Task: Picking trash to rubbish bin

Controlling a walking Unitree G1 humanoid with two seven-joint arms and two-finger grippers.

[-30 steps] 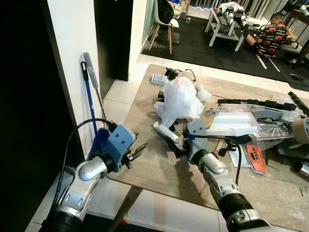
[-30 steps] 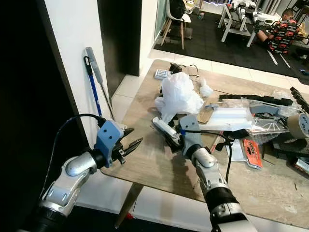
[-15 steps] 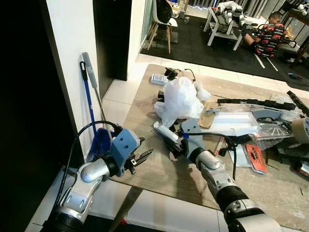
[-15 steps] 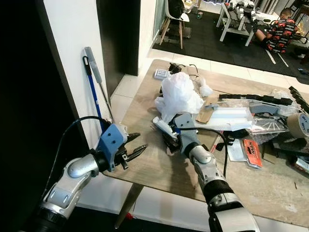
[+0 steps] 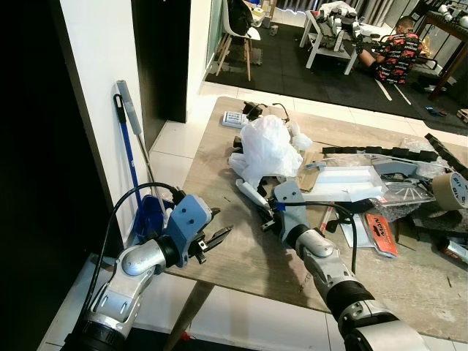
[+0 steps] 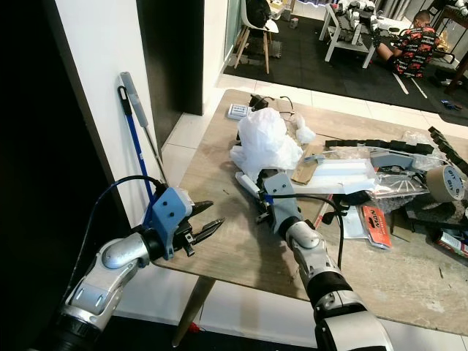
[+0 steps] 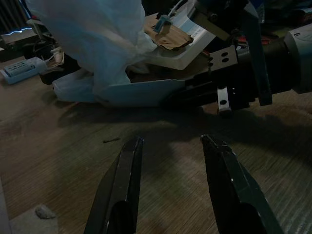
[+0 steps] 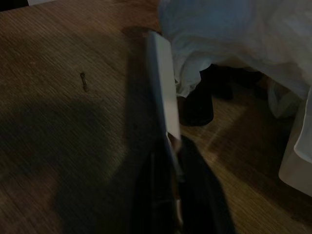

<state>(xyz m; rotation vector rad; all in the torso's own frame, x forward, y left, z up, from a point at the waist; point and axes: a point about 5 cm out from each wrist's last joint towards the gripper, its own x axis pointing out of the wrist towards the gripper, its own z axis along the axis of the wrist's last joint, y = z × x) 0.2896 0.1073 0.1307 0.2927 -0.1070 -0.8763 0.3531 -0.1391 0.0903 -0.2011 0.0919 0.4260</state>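
Cluttered with packaging and tools, a wooden table (image 5: 241,252) stands beside a white wall in a tiled room. At its near-left corner the robot's left gripper (image 5: 216,238) hovers with its two black fingers parted and nothing between them. Just right of it, over the tabletop, the right gripper (image 5: 262,210) has its fingers pinched on the near end of a long white wrapper (image 5: 247,193) that lies flat on the wood, its far end free beside a crumpled white plastic bag (image 5: 268,148). Right of the bag lie a white foam tray (image 5: 349,180), a scrap of brown cardboard (image 5: 315,164) and an orange packet (image 5: 381,229), with a roll of tape (image 5: 453,190) at the far right edge. Beyond the bag sit a small white device (image 5: 232,119) and a tangle of black cable (image 5: 257,110). A blue-handled dustpan (image 5: 134,175) leans on the wall to the left. Far off, a person (image 5: 391,49) sits on dark flooring near a white chair (image 5: 240,36).
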